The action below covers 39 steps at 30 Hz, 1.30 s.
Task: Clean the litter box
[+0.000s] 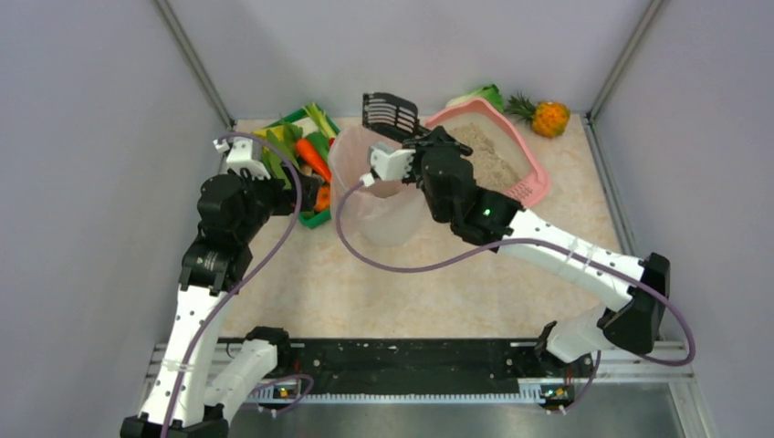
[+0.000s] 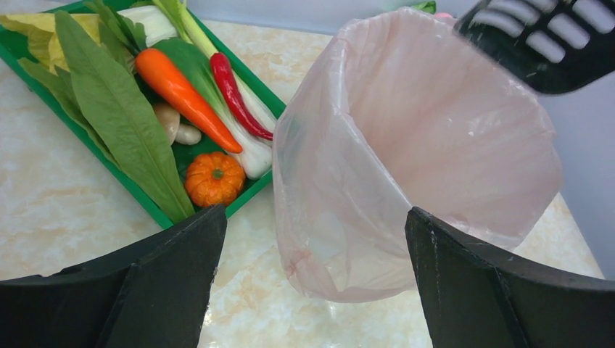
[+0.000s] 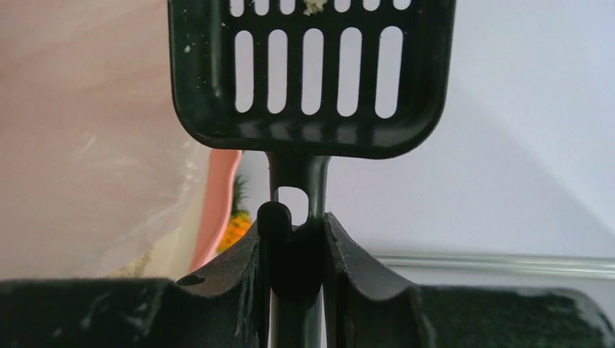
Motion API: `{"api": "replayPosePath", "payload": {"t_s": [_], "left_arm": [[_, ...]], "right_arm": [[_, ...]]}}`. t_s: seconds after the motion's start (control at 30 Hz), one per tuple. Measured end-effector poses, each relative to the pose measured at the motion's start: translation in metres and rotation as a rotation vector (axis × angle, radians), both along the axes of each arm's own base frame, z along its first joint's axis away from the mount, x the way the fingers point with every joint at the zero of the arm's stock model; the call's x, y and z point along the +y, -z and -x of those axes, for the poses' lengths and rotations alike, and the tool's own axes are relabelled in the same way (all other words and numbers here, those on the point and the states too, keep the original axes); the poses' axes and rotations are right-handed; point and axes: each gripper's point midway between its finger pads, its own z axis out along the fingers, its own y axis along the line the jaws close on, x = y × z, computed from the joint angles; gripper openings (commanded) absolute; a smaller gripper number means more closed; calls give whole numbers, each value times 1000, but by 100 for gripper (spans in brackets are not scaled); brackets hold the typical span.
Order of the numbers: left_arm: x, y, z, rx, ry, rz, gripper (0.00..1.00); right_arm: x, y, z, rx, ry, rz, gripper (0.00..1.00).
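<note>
The pink litter box (image 1: 540, 172) sits at the back right of the table, holding grey-beige litter (image 1: 486, 155). My right gripper (image 1: 413, 146) (image 3: 294, 226) is shut on the handle of a black slotted scoop (image 1: 391, 113) (image 3: 312, 72). The scoop head hangs above the far rim of the pink-lined bin (image 1: 372, 193) (image 2: 413, 145), and a few grains cling to it. The scoop's edge (image 2: 544, 36) shows at the top right of the left wrist view. My left gripper (image 1: 315, 193) (image 2: 315, 217) stands open just left of the bin, with nothing between its fingers. A strip of the litter box rim (image 3: 221, 192) shows in the right wrist view.
A green tray (image 1: 316, 219) (image 2: 250, 192) of vegetables lies left of the bin, close by my left gripper. A toy pineapple (image 1: 549, 118) and a leafy vegetable (image 1: 484, 94) lie behind the litter box. Grey walls close in the table on three sides.
</note>
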Motion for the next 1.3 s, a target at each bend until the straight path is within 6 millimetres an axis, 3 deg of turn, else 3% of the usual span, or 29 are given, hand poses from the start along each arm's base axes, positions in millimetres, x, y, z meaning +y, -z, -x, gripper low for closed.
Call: {"api": "replayPosePath", "payload": {"t_s": [0.13, 0.27, 0.6, 0.9, 1.03, 1.3], "left_arm": [[-7, -2, 1, -5, 34, 16, 98], [-16, -9, 2, -25, 84, 39, 98], [-55, -24, 6, -48, 292, 142, 95], [-101, -34, 26, -58, 487, 172, 95], [-111, -37, 33, -57, 520, 190, 94], [-113, -45, 53, -77, 516, 301, 91]], "right_arm": [[-7, -27, -2, 82, 5, -258, 0], [-11, -31, 3, 179, -5, -434, 0], [-30, -3, 18, 461, 51, -720, 0], [-52, 1, 81, 617, -48, -894, 0], [-44, 9, 99, 709, -99, -931, 0], [-25, 53, 123, 919, -138, -888, 0]]}}
